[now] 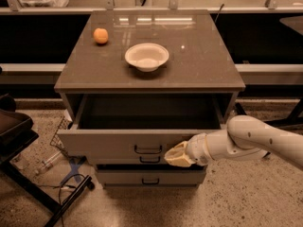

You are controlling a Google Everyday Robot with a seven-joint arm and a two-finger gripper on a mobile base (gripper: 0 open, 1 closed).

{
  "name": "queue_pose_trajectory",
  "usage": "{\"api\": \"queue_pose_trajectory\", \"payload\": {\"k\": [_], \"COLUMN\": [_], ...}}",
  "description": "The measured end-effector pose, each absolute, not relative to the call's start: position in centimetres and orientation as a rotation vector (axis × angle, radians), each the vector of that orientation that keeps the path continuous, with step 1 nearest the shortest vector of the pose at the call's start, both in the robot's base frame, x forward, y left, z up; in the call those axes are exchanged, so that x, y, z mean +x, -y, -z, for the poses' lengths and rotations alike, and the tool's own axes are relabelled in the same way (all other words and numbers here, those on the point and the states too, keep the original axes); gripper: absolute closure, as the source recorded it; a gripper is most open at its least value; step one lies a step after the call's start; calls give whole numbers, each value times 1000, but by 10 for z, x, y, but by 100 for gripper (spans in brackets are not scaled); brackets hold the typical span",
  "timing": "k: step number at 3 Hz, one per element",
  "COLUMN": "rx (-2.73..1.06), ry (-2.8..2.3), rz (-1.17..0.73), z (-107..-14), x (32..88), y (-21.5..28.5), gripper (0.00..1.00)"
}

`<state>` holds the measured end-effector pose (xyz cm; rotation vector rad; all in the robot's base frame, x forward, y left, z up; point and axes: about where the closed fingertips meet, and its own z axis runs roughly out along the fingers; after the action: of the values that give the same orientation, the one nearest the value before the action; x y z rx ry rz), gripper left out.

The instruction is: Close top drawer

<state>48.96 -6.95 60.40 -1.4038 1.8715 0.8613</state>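
The gripper [176, 155] is positioned at the front panel of the top drawer [109, 143], just right of its dark loop handle [148, 149]. It is closed. The white arm [255, 138] enters from the right. The top drawer stands pulled out of the cabinet [203, 65], interior exposed. A white bowl [147, 56] and an orange [100, 35] sit apart on the cabinet top.

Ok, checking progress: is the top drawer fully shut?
No, the top drawer stands pulled out, its box open, with the tool at its front beside the handle.
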Motion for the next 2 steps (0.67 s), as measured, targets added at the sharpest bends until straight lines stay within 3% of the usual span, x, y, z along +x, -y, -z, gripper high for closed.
{"api": "queue_pose_trajectory", "payload": {"k": [2], "rx": [-1405], "ry": [-1861], "rz": [-840], "z": [-608], "x": [506], "y": [70], "gripper": [100]}}
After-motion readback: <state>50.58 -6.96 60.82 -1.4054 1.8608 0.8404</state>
